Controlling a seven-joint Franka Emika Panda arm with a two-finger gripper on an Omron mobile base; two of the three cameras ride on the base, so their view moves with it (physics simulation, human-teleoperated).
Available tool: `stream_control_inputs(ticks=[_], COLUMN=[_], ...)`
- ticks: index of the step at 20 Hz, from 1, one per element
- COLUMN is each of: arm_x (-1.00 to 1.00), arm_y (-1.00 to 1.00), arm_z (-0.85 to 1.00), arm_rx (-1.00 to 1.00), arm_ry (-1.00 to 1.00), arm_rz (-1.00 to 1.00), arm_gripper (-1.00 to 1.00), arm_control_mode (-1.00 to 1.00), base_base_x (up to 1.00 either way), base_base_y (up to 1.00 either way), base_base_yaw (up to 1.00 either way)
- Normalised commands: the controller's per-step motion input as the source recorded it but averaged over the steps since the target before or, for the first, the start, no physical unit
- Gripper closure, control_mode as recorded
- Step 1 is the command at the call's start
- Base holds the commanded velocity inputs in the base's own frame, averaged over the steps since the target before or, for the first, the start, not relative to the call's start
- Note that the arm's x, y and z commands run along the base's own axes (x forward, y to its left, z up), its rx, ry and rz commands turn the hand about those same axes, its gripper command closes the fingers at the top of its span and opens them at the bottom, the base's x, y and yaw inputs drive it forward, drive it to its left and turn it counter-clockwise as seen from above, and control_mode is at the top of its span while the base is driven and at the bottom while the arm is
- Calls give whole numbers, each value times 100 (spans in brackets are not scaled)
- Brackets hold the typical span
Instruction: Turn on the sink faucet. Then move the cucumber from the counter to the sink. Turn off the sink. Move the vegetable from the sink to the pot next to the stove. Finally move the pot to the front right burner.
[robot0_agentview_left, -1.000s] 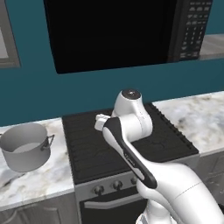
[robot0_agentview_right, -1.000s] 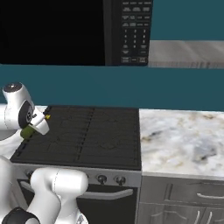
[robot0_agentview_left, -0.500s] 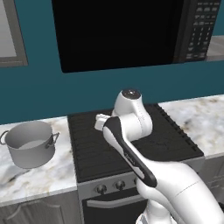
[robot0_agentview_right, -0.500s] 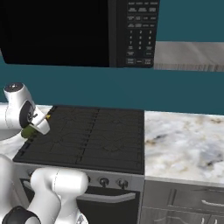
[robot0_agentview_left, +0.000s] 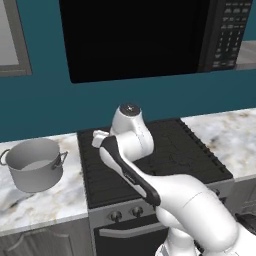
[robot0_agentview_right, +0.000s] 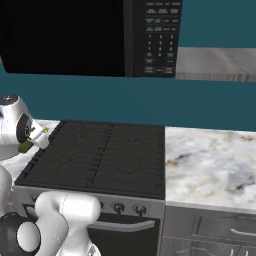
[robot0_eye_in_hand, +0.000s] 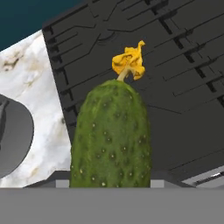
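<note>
In the left base view we saw the pot (robot0_agentview_left: 34, 164) standing on the counter (robot0_agentview_left: 45, 210) just left of the stove (robot0_agentview_left: 165, 150), its mouth open and nothing in it, while the white arm rose over the near left part of the cooktop with its hand turned away from us, so the fingers were hidden there. In the right base view the gripper (robot0_agentview_right: 30, 142) hung at the far left edge, over the stove's left margin, with a dark-green end of the cucumber (robot0_agentview_right: 25, 146) poking out below it. In the hand view we found the cucumber (robot0_eye_in_hand: 111, 138) standing up between the two fingers, which were clamped on its lower end, its long axis running crosswise to the line of the gripper and its yellow blossom tip pointing away over the black grates. The grey curve of the pot (robot0_eye_in_hand: 15, 131) sat at that view's left edge, beyond a strip of marble. We judged that the pot lay off to the cucumber's left, so the carry needed more travel leftward before the vegetable stood over the opening.
</note>
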Motion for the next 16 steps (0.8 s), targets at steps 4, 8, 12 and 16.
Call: stream_control_inputs(ticks=[4, 8, 12, 16], arm_x=[35, 8, 3, 20], arm_y=[86, 76, 73, 85], arm_z=[21, 38, 35, 3], arm_rx=[-8, -10, -12, -12], arm_ry=[0, 0, 0, 0], arm_rz=[0, -3, -5, -8], arm_gripper=[100, 100, 100, 100], arm_control_mode=[-100, -100, -100, -100], base_base_x=[0, 0, 0, 0], base_base_y=[0, 0, 0, 0], base_base_yaw=[0, 0, 0, 0])
